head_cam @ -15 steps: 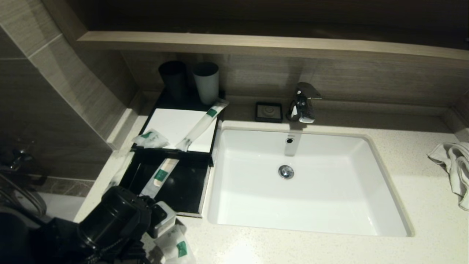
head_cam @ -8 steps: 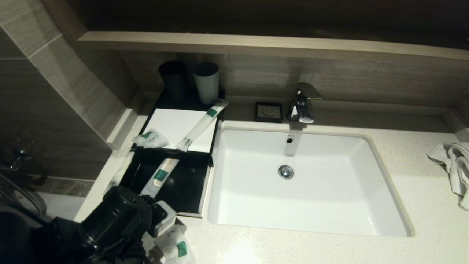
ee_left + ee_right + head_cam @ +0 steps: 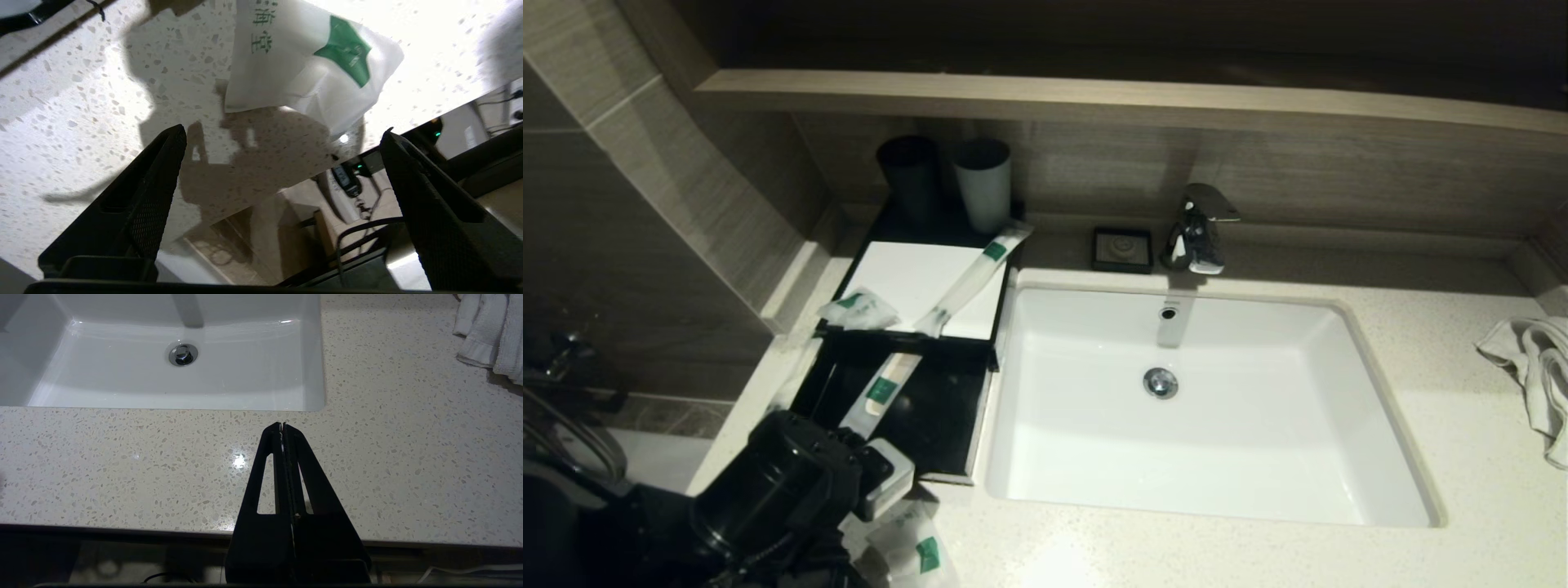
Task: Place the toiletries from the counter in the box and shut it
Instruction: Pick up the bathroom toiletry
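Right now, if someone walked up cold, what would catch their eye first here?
Probably the white sink set in the speckled counter, and left of it the black box with its drawer pulled open. One long sachet lies across the box's white top, another slants into the drawer. At the counter's near edge, the left gripper hovers, jaws wide, by a short pouch.

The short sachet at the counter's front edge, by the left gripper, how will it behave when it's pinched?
The short sachet looks thin, creased and translucent, so it will probably crumple and flop rather than stay stiff. It seems light and lies flat on the counter, so the open left gripper might slide it before gripping.
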You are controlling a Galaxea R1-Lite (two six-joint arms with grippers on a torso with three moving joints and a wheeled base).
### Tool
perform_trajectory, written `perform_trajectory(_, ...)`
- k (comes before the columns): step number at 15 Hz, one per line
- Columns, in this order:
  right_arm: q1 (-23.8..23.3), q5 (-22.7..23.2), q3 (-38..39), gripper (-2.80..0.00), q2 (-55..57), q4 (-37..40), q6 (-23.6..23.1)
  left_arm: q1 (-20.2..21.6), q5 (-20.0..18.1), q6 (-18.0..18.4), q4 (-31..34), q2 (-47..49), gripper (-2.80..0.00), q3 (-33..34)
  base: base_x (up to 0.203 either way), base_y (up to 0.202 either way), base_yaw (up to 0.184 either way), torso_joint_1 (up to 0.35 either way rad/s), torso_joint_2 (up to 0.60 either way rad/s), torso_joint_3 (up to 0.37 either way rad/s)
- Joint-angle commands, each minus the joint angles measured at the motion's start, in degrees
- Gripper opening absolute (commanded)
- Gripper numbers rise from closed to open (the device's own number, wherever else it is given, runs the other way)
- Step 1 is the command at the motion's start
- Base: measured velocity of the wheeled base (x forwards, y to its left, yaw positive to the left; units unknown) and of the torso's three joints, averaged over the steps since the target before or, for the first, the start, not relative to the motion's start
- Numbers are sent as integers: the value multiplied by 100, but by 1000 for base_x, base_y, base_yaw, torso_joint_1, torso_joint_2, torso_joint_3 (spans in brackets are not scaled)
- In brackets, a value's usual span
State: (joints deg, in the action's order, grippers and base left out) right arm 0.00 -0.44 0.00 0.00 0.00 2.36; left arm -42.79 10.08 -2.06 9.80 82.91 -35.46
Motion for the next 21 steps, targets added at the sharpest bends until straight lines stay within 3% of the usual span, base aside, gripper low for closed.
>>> perform_trajectory(1,0,0,0,-280,8,0,1,-281,18,-700,8,-49,0,-17,0,0,0,0,0,0)
perform_trajectory(4,0,0,0,-280,0,0,1,-426,25,-1457,7,131,0,-82,0,0,0,0,0,0)
perform_trajectory(8,0,0,0,-280,2,0,1,-605,693,-1811,-97,479,0,-84,0,0,0,0,0,0)
perform_trajectory(21,0,0,0,-280,0,0,1,-625,732,-2044,-154,577,0,-137,0,0,0,0,0,0)
